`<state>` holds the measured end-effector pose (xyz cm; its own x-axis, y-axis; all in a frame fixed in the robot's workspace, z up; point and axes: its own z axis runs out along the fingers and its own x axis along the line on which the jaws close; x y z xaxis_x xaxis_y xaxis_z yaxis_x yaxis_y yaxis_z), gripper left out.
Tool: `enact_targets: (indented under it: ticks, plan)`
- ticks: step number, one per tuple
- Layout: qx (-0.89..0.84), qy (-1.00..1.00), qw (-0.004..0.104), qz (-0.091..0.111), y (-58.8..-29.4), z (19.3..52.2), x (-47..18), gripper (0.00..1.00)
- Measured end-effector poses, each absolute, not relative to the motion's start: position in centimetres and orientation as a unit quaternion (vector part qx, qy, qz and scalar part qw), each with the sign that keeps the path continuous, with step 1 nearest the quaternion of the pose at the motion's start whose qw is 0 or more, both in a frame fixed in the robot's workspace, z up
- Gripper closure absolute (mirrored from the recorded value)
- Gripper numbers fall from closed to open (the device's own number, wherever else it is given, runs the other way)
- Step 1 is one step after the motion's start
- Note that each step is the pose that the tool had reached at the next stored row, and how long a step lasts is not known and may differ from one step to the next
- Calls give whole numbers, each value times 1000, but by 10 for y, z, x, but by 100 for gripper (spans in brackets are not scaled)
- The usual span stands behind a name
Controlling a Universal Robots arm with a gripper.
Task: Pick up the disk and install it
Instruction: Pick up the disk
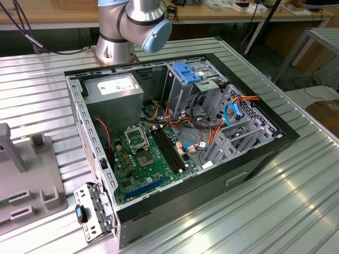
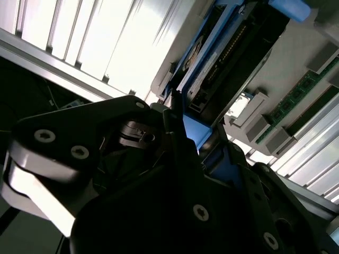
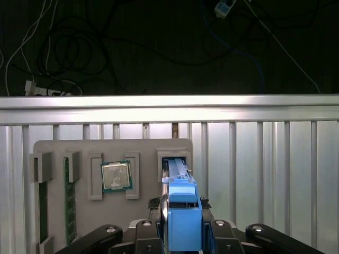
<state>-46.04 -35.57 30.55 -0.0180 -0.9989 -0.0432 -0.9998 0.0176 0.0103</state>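
Jaws closed on the disk

In the first wrist view the jaws squeeze the blue end of the disk (image 3: 183, 225) from both sides. Its other end sits in a slot of the grey tray (image 3: 106, 148). A shiny chip (image 3: 116, 175) lies in the tray, just beside that slot.

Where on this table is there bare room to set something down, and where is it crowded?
Bare ribbed table runs along the computer case's black side, toward the exterior view's right. Crowded: the case's inside, packed with cables, and the grey tray with its parts and the disk.
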Motion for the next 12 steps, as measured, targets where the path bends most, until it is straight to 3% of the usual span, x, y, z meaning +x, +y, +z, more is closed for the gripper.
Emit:
enact_targets:
  ticks: [12]
  plan:
    - [-701, 713, 12, 18, -356, 318, -460, 63]
